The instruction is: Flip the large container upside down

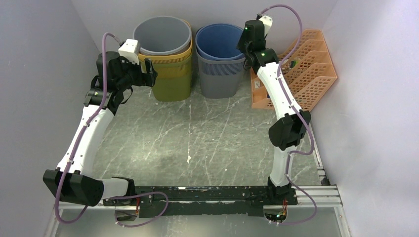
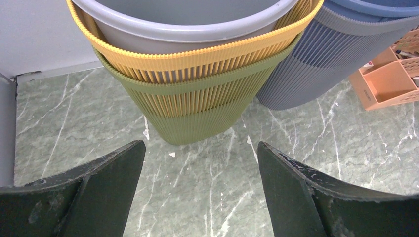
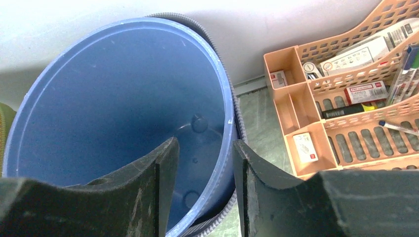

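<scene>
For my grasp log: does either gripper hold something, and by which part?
Nothing is held. The right gripper straddles the rim of the blue bin, jaws not closed; the left gripper is open.

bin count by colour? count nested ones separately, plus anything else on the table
Grey bins: 2 (inner of the left stack, outer of the right stack)
Yellow bins: 1
Green bins: 1
Blue bins: 1
Orange organiser: 1
Total: 6
</scene>
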Motion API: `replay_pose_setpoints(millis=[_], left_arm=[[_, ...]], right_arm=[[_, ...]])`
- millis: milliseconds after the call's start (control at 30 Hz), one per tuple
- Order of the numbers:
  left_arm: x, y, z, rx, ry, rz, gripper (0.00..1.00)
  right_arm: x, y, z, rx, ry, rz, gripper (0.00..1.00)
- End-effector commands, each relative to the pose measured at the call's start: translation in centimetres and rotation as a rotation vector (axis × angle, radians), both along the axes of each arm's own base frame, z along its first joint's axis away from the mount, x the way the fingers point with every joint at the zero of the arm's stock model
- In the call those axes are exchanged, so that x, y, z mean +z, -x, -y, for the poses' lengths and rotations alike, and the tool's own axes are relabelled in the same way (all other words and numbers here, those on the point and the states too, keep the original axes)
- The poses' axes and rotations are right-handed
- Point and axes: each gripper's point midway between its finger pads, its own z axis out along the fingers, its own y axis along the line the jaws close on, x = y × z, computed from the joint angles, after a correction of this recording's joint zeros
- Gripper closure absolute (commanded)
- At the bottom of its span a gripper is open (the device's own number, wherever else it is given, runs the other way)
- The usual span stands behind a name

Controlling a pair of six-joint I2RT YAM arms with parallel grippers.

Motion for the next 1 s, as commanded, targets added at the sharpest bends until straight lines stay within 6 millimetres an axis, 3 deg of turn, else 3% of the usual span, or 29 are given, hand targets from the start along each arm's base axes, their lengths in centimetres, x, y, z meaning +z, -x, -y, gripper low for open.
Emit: replay_pose_setpoints(millis=[0, 133, 433, 900, 967], left_arm=[[0.6, 0.5, 0.0, -0.006, -0.013, 0.025, 0.05], [0.6, 0.6, -0.1, -0.003, -0.016, 0.024, 0.05], [0.3, 0.8, 0.0, -0.004, -0.010, 0.019, 0.04], [0.3, 1.8, -0.1, -0.007, -0.007, 0.021, 0.05], [0.1, 1.9, 0.0, -0.015, -0.003, 0.017, 0.04]], right_arm=[[-2.1, -0.8, 0.7, -0.038, -0.004, -0.035, 0.55], [-3.9, -1.3, 0.4, -0.035, -0.005, -0.062, 0.54], [-4.8, -1.6, 0.1, -0.026, -0.010, -0.076, 0.54], [-7.1, -1.5, -0.2, 0.013, 0.038, -0.137, 0.75], [-7.4, -1.6, -0.3, 0.021, 0.048, -0.146, 0.88]])
